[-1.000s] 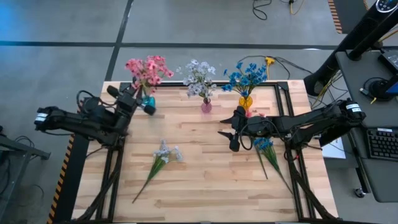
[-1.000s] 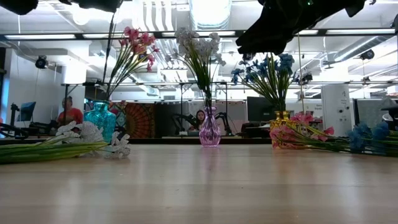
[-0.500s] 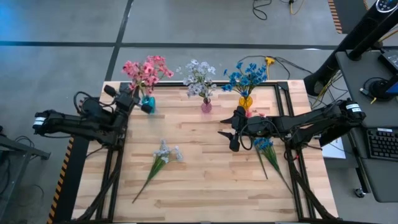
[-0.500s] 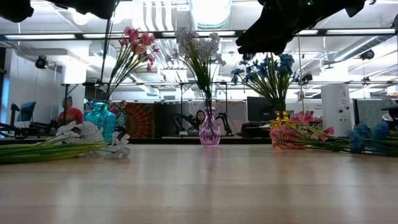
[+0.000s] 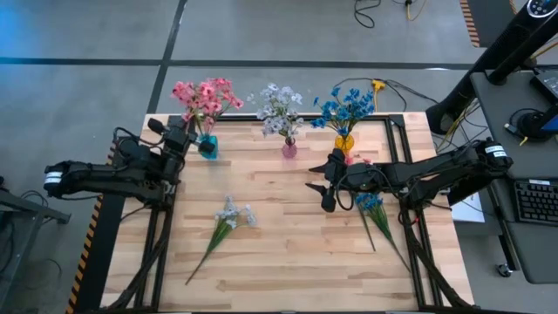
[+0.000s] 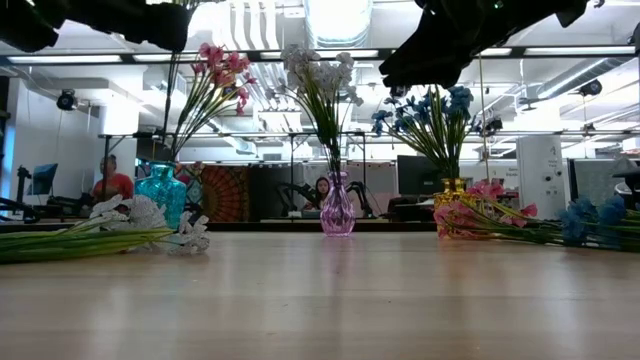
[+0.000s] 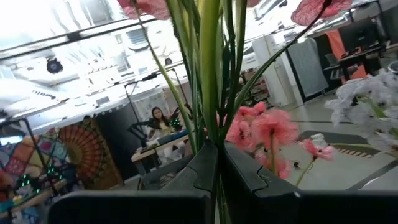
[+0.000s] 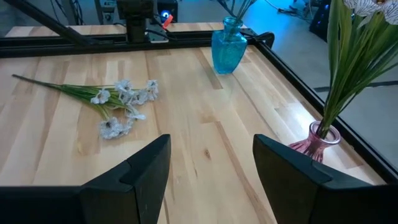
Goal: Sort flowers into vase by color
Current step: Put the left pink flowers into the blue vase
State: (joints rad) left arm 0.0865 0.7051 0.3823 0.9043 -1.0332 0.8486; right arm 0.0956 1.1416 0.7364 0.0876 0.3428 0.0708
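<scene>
The left pincer (image 7: 217,171) is clamped on the thin green stems of the pink flowers (image 5: 205,96), holding them over the teal vase (image 5: 207,145) at the bench's (image 5: 279,253) back edge. These sprays look light and springy, the stems slippery, so low on the stem is the safest hold. The right pincer (image 5: 327,186) hangs open mid-bench; a pale spray (image 5: 231,215) lies loose nearby.
</scene>
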